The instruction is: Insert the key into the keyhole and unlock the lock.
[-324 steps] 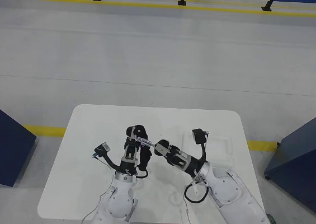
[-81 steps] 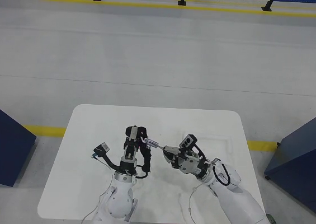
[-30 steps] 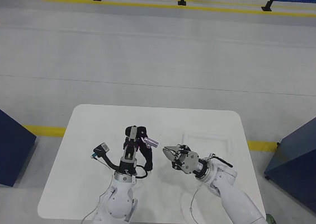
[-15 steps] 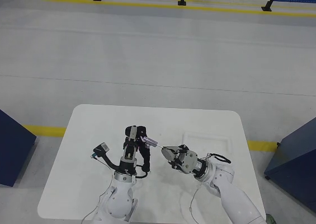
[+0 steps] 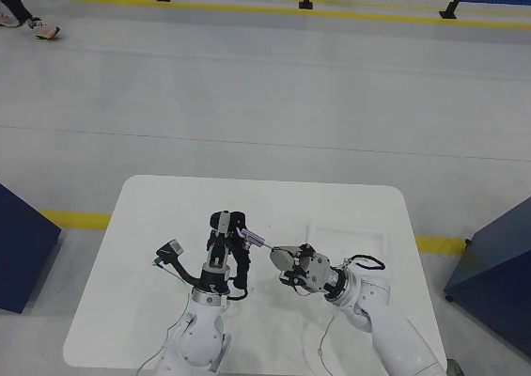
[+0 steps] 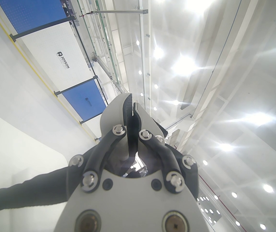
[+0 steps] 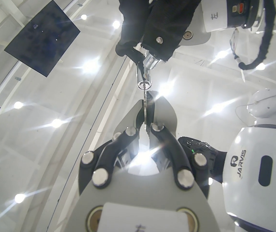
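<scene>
Both arms are held up above the white table point(image 5: 152, 216), grippers facing each other near its middle. The left gripper point(image 7: 144, 51) is seen in the right wrist view with its black-sleeved fingers point(image 7: 130, 25) clamped on the body of the lock point(image 7: 150, 61), whose chrome cylinder is pointed out toward the other arm. In the left wrist view the same jaws are shown pressed nearly together, with the lock itself hidden past the pads. The right gripper point(image 7: 146, 101) is closed to a narrow slit on the key point(image 7: 144, 108), which is pinched edge-on by its flat blade. The key tip is met with the keyhole point(image 7: 144, 84) at the round end face of the cylinder. How deep the blade has gone cannot be told, since a short run of metal is exposed between the face and the fingertips. From above, lock and key are read as one thin line bridging the two grippers. The step in hand is judged to be the turn, with the key tip already in the keyhole. Carrying on the turn is called for next until the lock is opened. A roll of the right wrist is needed for this, with the lock held rigid by the left gripper. Any sideways tilt could jam or bend the thin blade.
</scene>
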